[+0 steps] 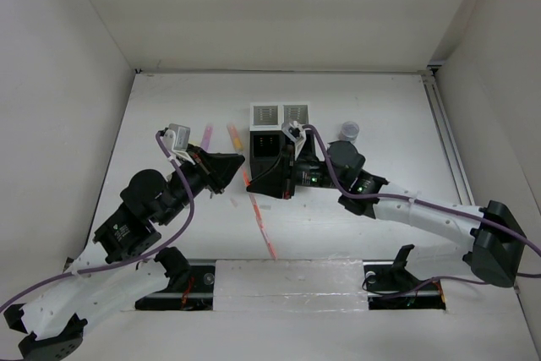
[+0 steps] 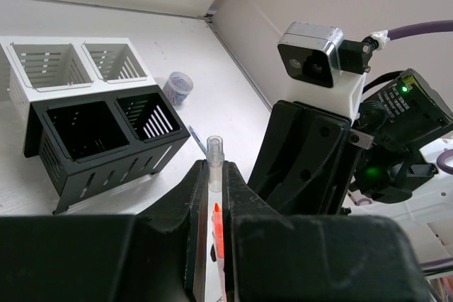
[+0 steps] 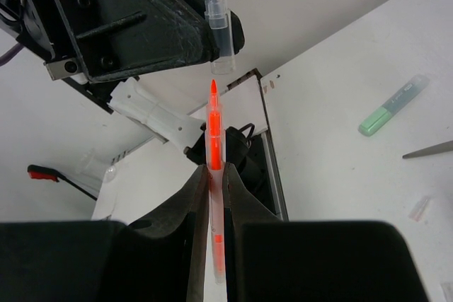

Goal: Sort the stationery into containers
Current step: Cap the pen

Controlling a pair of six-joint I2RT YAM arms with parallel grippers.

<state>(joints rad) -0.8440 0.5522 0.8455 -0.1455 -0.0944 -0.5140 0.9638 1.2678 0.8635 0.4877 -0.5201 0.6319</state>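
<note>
My right gripper (image 3: pixel 213 171) is shut on a thin clear pen with orange ink (image 3: pixel 211 129), held in the air with its bare tip pointing at my left gripper (image 2: pixel 214 169). The left gripper is shut on the pen's clear cap (image 2: pixel 214 157). The cap (image 3: pixel 218 26) sits just beyond the pen tip, not touching it. In the top view the two grippers meet nose to nose (image 1: pixel 239 168) (image 1: pixel 259 183) in front of the containers: two white mesh compartments (image 1: pixel 281 114) and two black ones (image 1: pixel 267 150). All four look empty in the left wrist view (image 2: pixel 44 68) (image 2: pixel 85 129).
A pink highlighter (image 1: pixel 206 134) and an orange one (image 1: pixel 234 134) lie left of the containers. A small round grey item (image 1: pixel 349 130) stands to their right. A green highlighter (image 3: pixel 393 106) and a scissors tip (image 3: pixel 428 149) lie on the table. A thin red line (image 1: pixel 264 227) runs toward the near edge.
</note>
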